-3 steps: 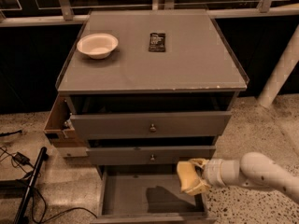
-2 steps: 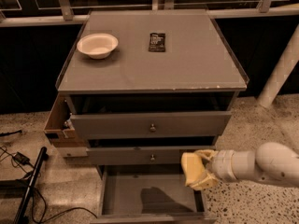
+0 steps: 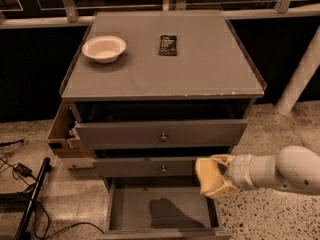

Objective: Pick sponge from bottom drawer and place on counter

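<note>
— Where are you in the job?

— I'd call the pick done and the carry under way. My jaws are clamped on the sponge (image 3: pixel 212 176), low at the cabinet's right front. The sponge hangs in the air before the right end of the middle drawer (image 3: pixel 145 167) and above the right wall of the bottom drawer (image 3: pixel 127 206), touching neither as far as I can see.

— What does the next move call for?

— Height first, I think. The desk (image 3: pixel 200 69) sits well above me, and the top drawer (image 3: pixel 150 133) juts out below its front edge. I would rise clear of that front and of the pale raised rim, then reach in over the top and lower before letting go. The broad bare stretch on the right half looks like the easiest landing.

— Anything left in the drawers?

— The bottom drawer is pulled far out, and its grey floor shows only a shadow. The top drawer stands a little open, but its inside is too dark to read. The middle one looks a little open.

— And on top?

— A white bowl (image 3: pixel 104 48) at the back left, apparently empty, and a black packet (image 3: pixel 168 45) lying flat near the back middle, well apart from the bowl.
</note>
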